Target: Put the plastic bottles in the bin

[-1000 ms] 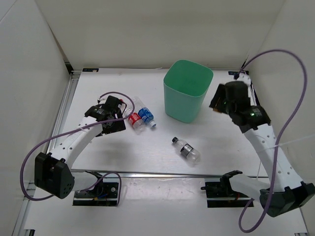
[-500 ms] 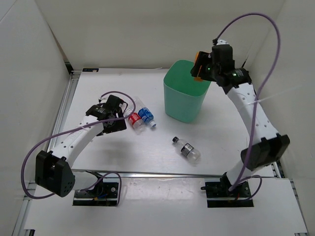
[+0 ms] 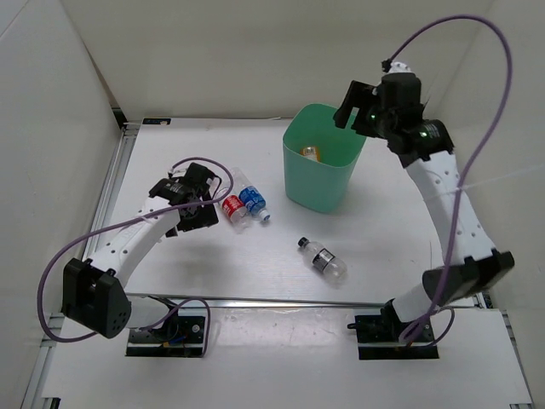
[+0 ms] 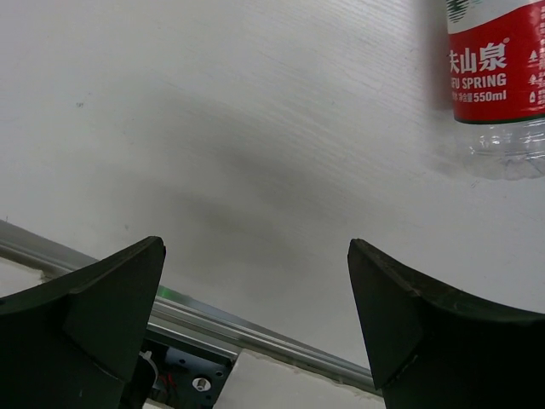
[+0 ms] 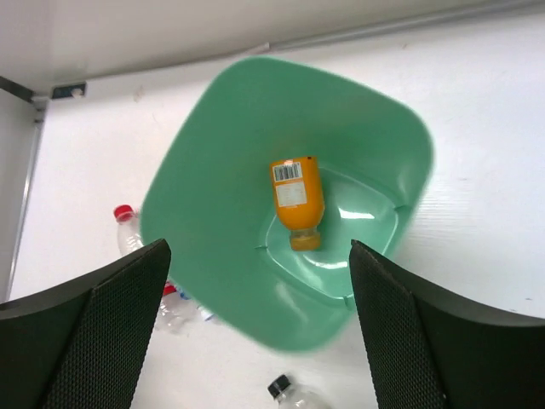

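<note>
The mint-green bin [image 3: 298, 175] stands at the back centre. The orange bottle [image 3: 309, 152] lies inside it; the right wrist view shows it on the bin floor [image 5: 298, 198], inside the bin's wall [image 5: 213, 221]. My right gripper [image 3: 353, 115] hovers open and empty over the bin's far right rim [image 5: 255, 281]. The red-label bottle [image 3: 232, 207] and the blue-label bottle [image 3: 252, 198] lie side by side left of the bin. My left gripper [image 3: 211, 209] is open just left of the red-label bottle [image 4: 498, 77]. The dark-label bottle with black cap [image 3: 324, 260] lies in front of the bin.
White walls enclose the table on three sides. A metal rail [image 3: 289, 300] runs along the near edge and shows in the left wrist view [image 4: 255, 336]. Purple cables loop above both arms.
My right arm swung from the right of the bin to above its mouth with the orange bottle and let go. The bottle now lies in the bin. The left arm barely moved.
</note>
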Robot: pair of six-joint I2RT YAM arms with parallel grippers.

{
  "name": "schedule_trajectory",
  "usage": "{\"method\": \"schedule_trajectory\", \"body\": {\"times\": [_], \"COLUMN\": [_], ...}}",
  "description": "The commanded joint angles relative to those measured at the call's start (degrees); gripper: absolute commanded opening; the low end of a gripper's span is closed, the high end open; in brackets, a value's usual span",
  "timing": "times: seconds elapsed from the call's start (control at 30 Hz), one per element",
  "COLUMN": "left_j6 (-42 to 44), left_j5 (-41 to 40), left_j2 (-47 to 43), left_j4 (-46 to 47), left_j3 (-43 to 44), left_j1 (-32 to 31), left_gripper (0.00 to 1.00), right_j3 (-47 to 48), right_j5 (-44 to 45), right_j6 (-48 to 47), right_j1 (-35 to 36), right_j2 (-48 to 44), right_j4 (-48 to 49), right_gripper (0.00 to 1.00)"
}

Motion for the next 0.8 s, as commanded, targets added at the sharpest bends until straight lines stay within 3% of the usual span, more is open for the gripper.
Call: {"method": "schedule_trajectory", "body": {"times": [0.0, 0.07, 0.23, 0.33, 0.47, 0.6, 0.77], "left_j6": [-1.78, -1.26, -1.25, -1.25, -2.30, -2.30, -2.30], "left_j5": [-0.05, 1.18, 1.80, 3.12, 3.65, 4.35, 5.67], "left_j2": [0.52, 0.52, -0.80, -0.10, 2.36, 3.50, 3.51], "left_j4": [-2.07, -1.55, 1.26, 1.88, 1.88, 2.41, 1.80], "left_j3": [1.58, 0.44, 0.43, 0.96, 0.96, 0.43, 2.72], "left_j1": [-0.29, -0.29, -0.29, -0.29, -0.29, -0.29, -0.29], "left_gripper": [1.00, 1.00, 1.00, 1.00, 1.00, 1.00, 1.00], "right_j3": [-1.02, -4.87, -35.41, -42.32, -49.36, -55.07, -59.90], "right_j5": [2.84, 2.32, -6.89, -8.49, -14.12, -9.92, -12.53], "right_j6": [-3.13, -3.65, -9.27, -11.82, -20.78, -25.80, -30.72], "right_j1": [-0.19, -0.19, 1.30, 3.76, 7.80, 15.61, 19.67], "right_j2": [-8.49, -13.93, -32.10, -37.75, -39.00, -37.69, -34.96], "right_j4": [-1.91, -3.14, -1.92, -3.49, -1.66, 0.53, 4.76], "right_gripper": [0.89, 0.90, 0.91, 0.93, 0.93, 0.93, 0.93]}}
